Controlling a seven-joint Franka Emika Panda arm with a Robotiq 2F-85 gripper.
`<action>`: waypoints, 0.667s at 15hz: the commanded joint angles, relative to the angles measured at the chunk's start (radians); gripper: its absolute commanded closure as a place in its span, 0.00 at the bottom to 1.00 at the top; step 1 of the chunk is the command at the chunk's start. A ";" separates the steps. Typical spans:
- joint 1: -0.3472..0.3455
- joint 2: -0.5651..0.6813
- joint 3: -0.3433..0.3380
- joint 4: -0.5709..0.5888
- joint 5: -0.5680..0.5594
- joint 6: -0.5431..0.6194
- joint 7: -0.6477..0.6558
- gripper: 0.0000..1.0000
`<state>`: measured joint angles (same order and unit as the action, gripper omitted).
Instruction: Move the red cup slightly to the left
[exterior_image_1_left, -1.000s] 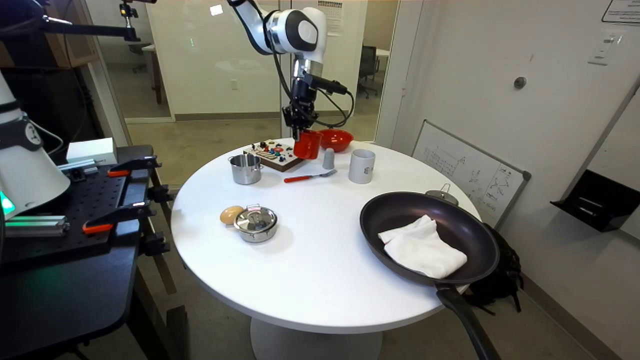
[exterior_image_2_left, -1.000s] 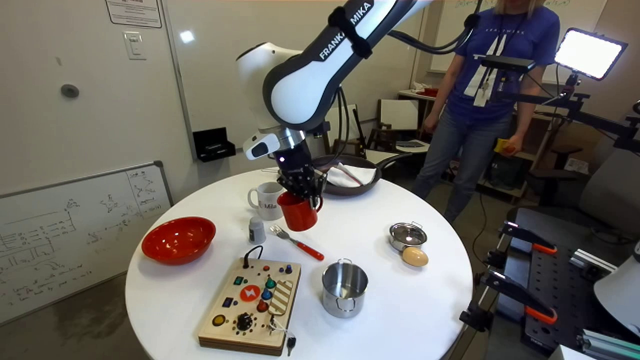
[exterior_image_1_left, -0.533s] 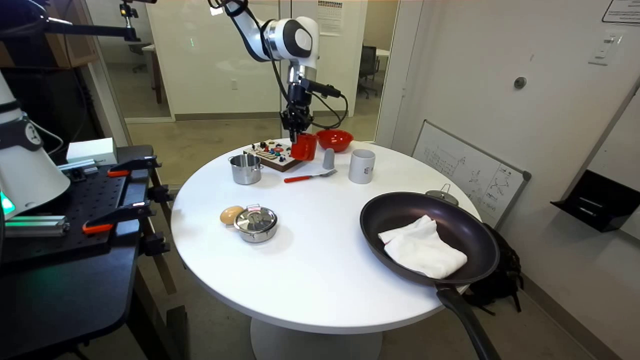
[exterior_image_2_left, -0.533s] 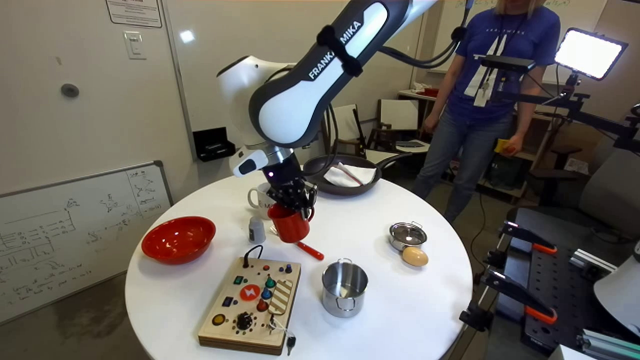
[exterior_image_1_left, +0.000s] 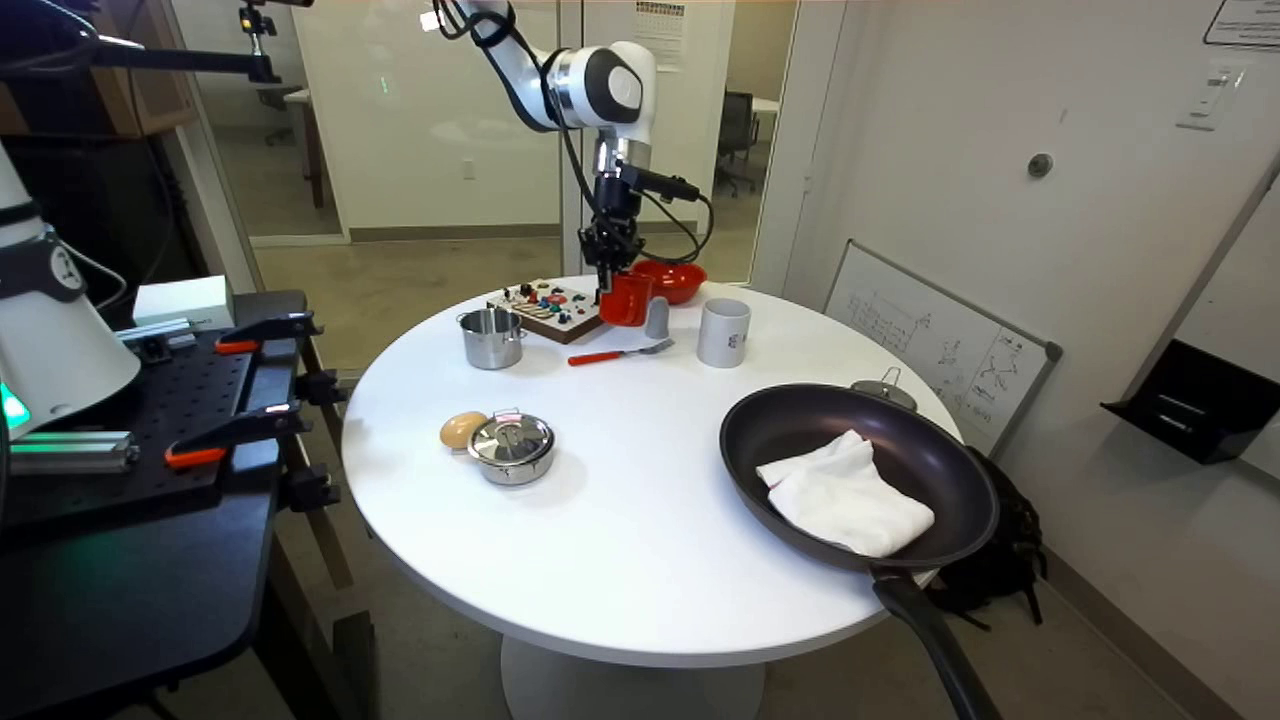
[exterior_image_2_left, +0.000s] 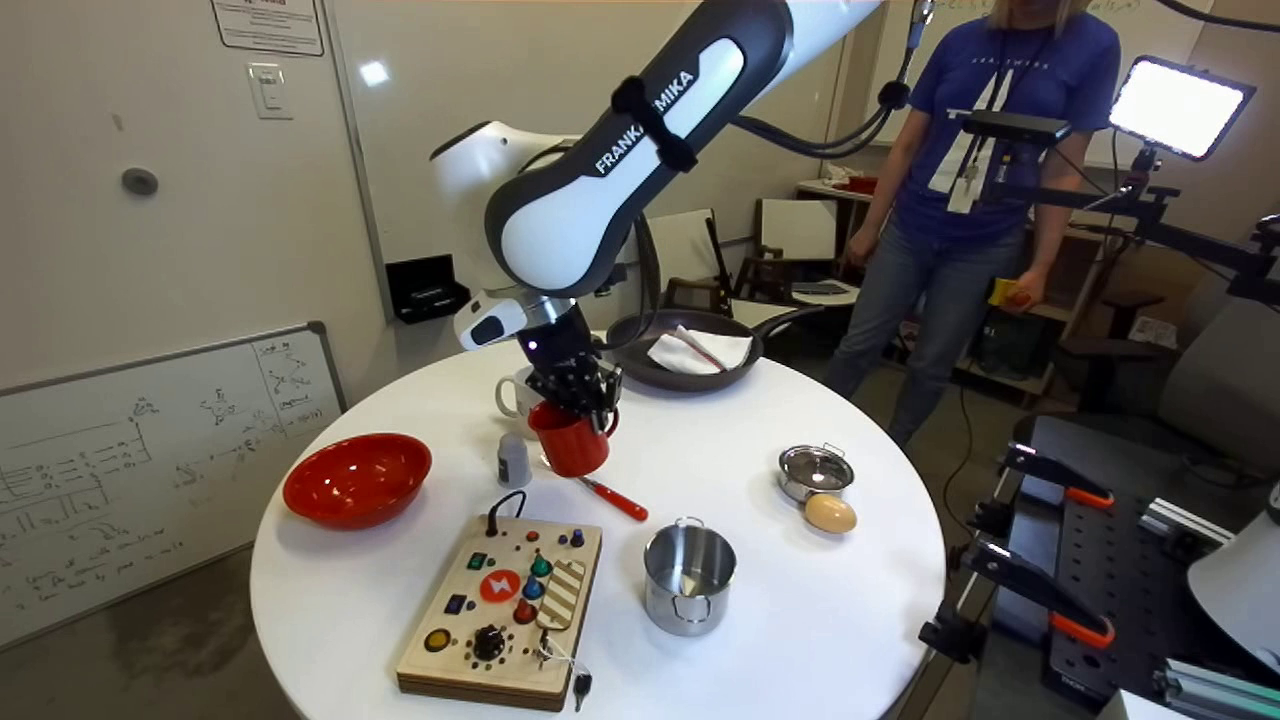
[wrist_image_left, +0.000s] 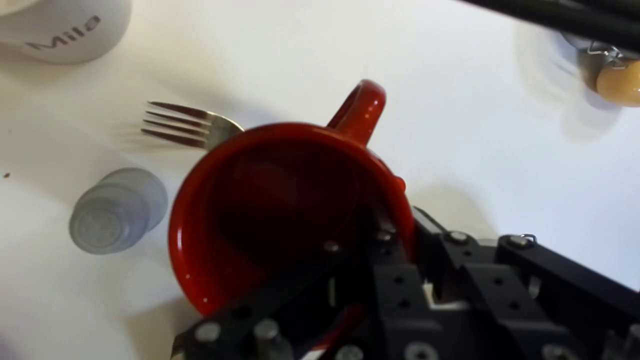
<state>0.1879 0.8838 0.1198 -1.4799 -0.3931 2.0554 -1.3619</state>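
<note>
The red cup (exterior_image_1_left: 626, 303) hangs upright or slightly tilted in my gripper; it also shows in an exterior view (exterior_image_2_left: 568, 443) and, seen from above with its dark inside and handle, in the wrist view (wrist_image_left: 280, 175). My gripper (wrist_image_left: 411, 230) is shut on the cup's rim wall, one finger inside and one outside. The gripper also shows in both exterior views (exterior_image_1_left: 604, 282) (exterior_image_2_left: 602, 418). The cup appears to be above the table, covering part of the red-handled fork (exterior_image_2_left: 615, 499). The fork's tines (wrist_image_left: 175, 124) show beside the cup in the wrist view.
A grey shaker (exterior_image_2_left: 514, 462) and a white mug (exterior_image_1_left: 723, 333) stand close to the cup. A red bowl (exterior_image_2_left: 358, 482), a wooden switch board (exterior_image_2_left: 500, 612) and a steel pot (exterior_image_2_left: 690, 580) are around it. The black pan (exterior_image_1_left: 790, 405) is farther off, with an egg (exterior_image_2_left: 830, 513) elsewhere.
The gripper has carried the cup leftward and somewhat lower in an exterior view, toward the shaker. In the last half second it has shifted slightly further toward the shaker. Other objects stay put.
</note>
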 joint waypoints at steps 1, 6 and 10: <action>0.016 0.031 -0.004 0.058 -0.022 -0.033 -0.018 0.98; 0.045 0.086 -0.012 0.136 -0.030 -0.096 -0.012 0.98; 0.066 0.126 -0.015 0.189 -0.044 -0.135 -0.015 0.98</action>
<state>0.2266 0.9613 0.1170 -1.3761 -0.4097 1.9761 -1.3638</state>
